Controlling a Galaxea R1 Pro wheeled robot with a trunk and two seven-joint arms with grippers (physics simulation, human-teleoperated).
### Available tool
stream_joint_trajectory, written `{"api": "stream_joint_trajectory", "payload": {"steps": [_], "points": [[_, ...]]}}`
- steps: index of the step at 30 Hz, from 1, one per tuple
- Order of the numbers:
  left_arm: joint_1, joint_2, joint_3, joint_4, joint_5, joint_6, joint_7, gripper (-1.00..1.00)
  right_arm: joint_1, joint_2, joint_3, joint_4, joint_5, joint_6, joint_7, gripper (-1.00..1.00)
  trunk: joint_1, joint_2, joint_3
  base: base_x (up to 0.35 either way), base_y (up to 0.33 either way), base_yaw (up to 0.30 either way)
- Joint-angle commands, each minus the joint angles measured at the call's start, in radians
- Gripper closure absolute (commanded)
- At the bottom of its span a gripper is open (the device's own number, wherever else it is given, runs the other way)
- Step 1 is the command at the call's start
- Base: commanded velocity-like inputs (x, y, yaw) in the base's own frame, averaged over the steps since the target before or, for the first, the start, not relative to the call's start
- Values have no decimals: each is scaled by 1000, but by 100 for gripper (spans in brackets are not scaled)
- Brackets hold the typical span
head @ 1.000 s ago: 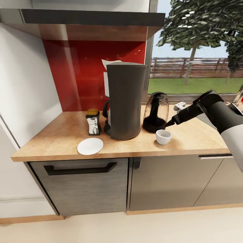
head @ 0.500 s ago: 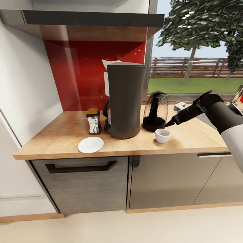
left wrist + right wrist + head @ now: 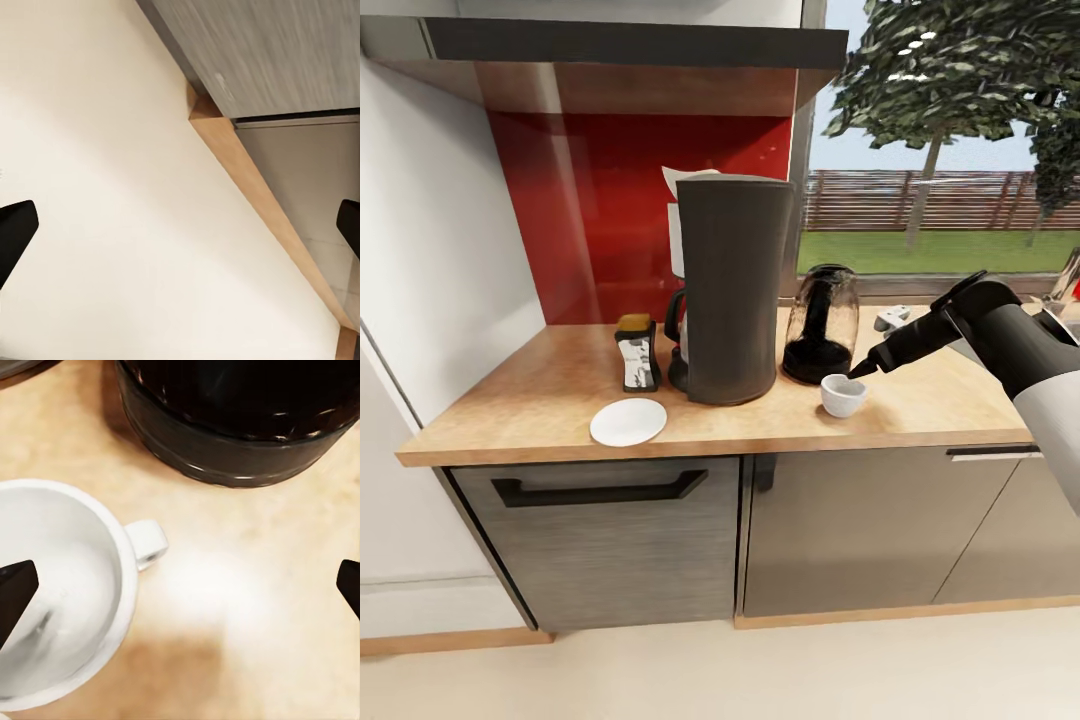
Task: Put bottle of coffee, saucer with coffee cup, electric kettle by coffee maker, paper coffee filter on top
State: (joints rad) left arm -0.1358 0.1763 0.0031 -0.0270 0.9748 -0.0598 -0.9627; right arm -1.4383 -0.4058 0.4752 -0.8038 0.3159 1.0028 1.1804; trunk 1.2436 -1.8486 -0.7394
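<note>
Your countertop (image 3: 540, 400) runs under the right gripper (image 3: 857, 370) and off to its left, w/ the shelf (image 3: 630, 45) high above against the red backsplash (image 3: 590, 200). Coffee maker (image 3: 735, 290) stands well left of your gripper, upright, w/ the white filter (image 3: 685, 180) peeking over its top rim at the back. Kettle (image 3: 820, 325) sits just beside the gripper tip, on its left and a bit farther back; in the right wrist view its black base (image 3: 232, 435) is close ahead of the fingers. Bottle (image 3: 637, 352) is left of the coffee maker, near it, upright. Saucer (image 3: 628, 422) lies bare near the counter's front edge, well apart from your gripper, beyond the maker. Cup (image 3: 843, 395) is right below the gripper tip, upright on the wood, next to the kettle; handle (image 3: 148, 543) points into the gap between your fingers. Right jaws are spread wide: one finger (image 3: 15, 592) over the cup's bowl, the other off to the far side, nothing gripped. Left gripper (image 3: 180, 232) hangs over pale floor (image 3: 112, 187) by the cabinet kickboard (image 3: 255, 187), jaws also spread wide, holding nothing.
</note>
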Motion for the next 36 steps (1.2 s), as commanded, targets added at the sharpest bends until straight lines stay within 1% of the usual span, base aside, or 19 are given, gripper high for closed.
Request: {"api": "stream_joint_trajectory", "payload": {"steps": [1,5,10,13,23,30,36], "points": [[-1,0,0,1,-2,-6,-2,-100,-1,-1,2,-2,11,3,10,-100,0,0,-1,0,0,0],[-1,0,0,1,-2,-6,-2,-100,-1,-1,2,-1,11,3,10,-100,0,0,-1,0,0,0],[-1,0,0,1,-2,-6,-2,-100,-1,-1,2,-1,11,3,10,-100,19,-35,-17,0,0,0],[-1,0,0,1,-2,-6,-2,-100,-1,-1,2,-1,11,3,10,-100,19,-35,-17,0,0,0],[-1,0,0,1,-2,-6,-2,-100,-1,-1,2,-1,11,3,10,-100,57,-105,-48,0,0,0],[-1,0,0,1,-2,-6,-2,-100,-1,-1,2,-1,11,3,10,-100,57,-105,-48,0,0,0],[-1,0,0,1,-2,-6,-2,-100,-1,-1,2,-1,11,3,10,-100,80,-147,-67,0,0,0]]}}
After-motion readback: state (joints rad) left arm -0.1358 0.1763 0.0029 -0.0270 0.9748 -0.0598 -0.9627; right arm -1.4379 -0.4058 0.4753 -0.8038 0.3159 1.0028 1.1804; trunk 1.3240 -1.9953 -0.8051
